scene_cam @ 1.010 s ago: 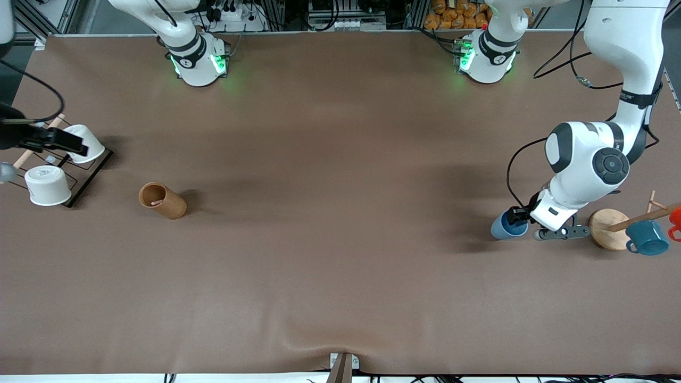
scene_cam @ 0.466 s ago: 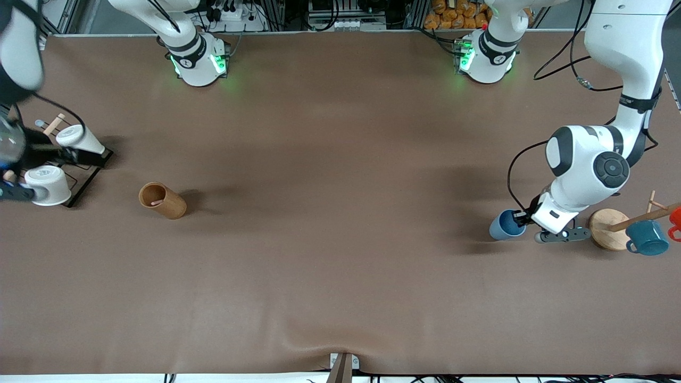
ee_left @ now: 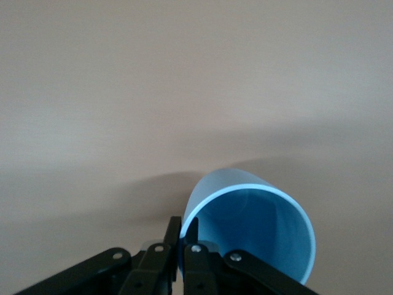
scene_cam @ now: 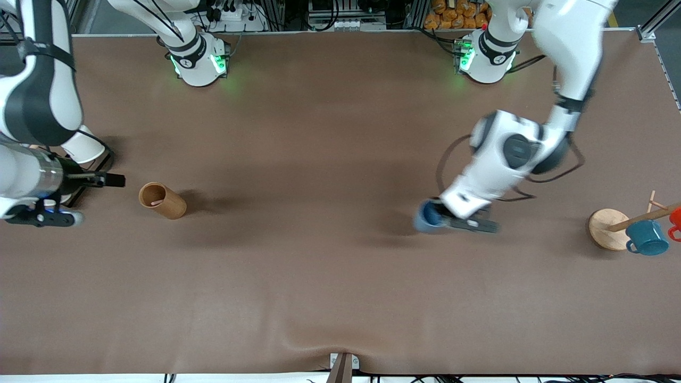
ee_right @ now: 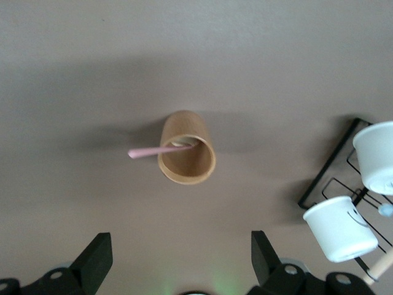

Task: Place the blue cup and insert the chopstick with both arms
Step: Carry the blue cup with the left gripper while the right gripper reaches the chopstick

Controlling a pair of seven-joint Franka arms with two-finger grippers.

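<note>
Left pincer (scene_cam: 437, 216) pinches the blue cup (scene_cam: 425, 216) rim, airborne over mid-counter (scene_cam: 319, 159): transport step. Next: set it upright. Right pincer (ee_right: 178, 261), spread, hovers above the chopstick (ee_right: 153, 151) in the wooden cylinder (scene_cam: 162, 200).

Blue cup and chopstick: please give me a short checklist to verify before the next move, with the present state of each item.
1. Left gripper shut on the blue cup rim: ok, one finger inside the wall, one outside.
2. Blue cup carried over bare table: ok, nothing under it.
3. Chopstick present: ok, it leans in the brown wooden cylinder, tip sticking out.
4. Right gripper open: ok, fingers wide apart over the table beside the cylinder.
5. Cylinder standing upright: ok.
6. Cup's placing spot marked: cannot tell.
</note>
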